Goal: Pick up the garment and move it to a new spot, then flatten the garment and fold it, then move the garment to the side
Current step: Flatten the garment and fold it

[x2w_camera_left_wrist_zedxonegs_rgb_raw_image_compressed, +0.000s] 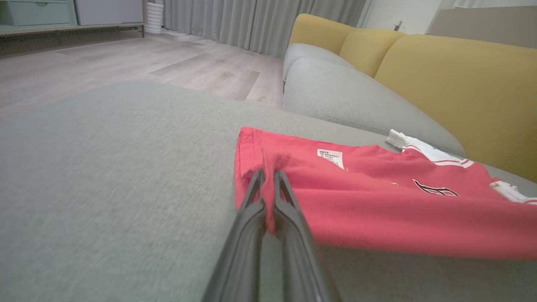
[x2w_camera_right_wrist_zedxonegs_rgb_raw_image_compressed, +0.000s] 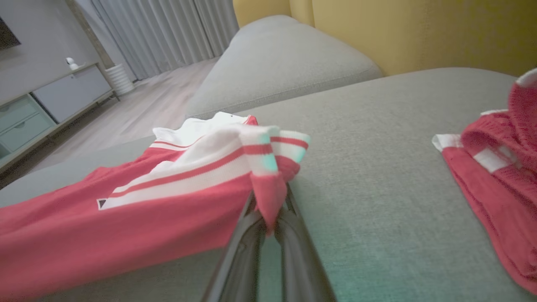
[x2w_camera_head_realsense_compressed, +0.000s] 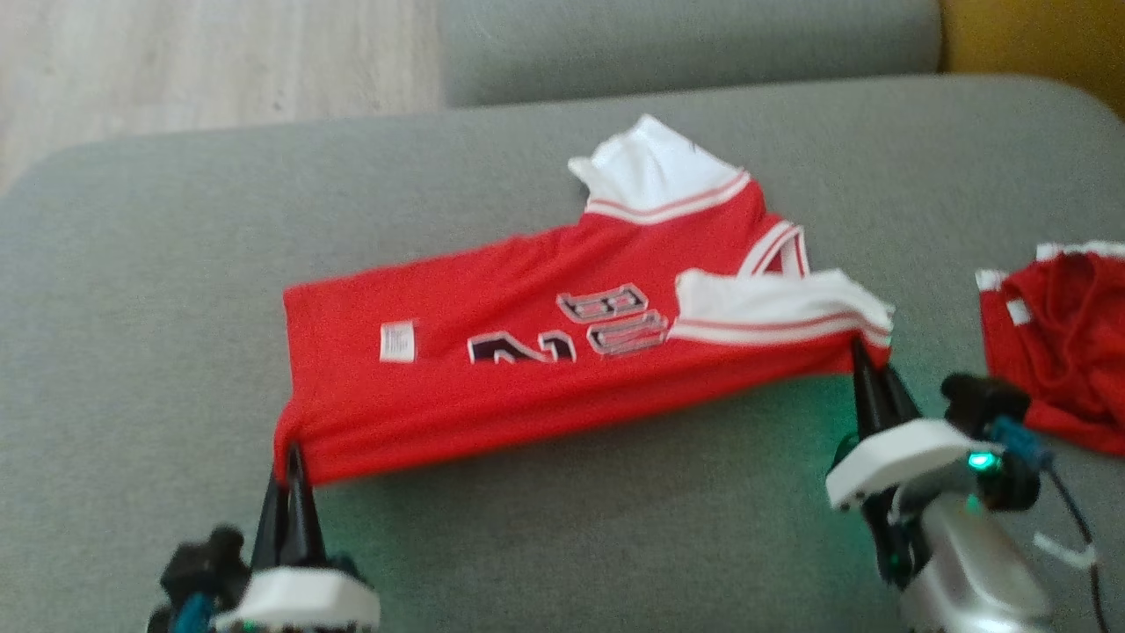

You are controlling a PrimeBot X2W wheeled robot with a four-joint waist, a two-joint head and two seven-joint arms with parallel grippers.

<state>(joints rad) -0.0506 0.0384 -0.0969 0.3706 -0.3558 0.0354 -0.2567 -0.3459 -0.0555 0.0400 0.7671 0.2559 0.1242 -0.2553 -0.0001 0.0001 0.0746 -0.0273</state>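
Garment (x2w_camera_head_realsense_compressed: 527, 369), a red jersey with white sleeves and dark lettering, lies spread across the middle of the grey sofa seat (x2w_camera_head_realsense_compressed: 132, 308), a white label (x2w_camera_head_realsense_compressed: 397, 341) facing up. Its near edge runs taut between the two grippers. The left gripper (x2w_camera_head_realsense_compressed: 294, 453) is clenched on the hem corner, red cloth pinched between its fingers. The right gripper (x2w_camera_head_realsense_compressed: 866, 352) is clamped on the corner below the striped white sleeve. A second red garment (x2w_camera_head_realsense_compressed: 1063, 343) lies crumpled well apart, off to the right. Yellow backrests (x2w_camera_left_wrist_zedxonegs_rgb_raw_image_compressed: 461, 84) stand behind the seat.
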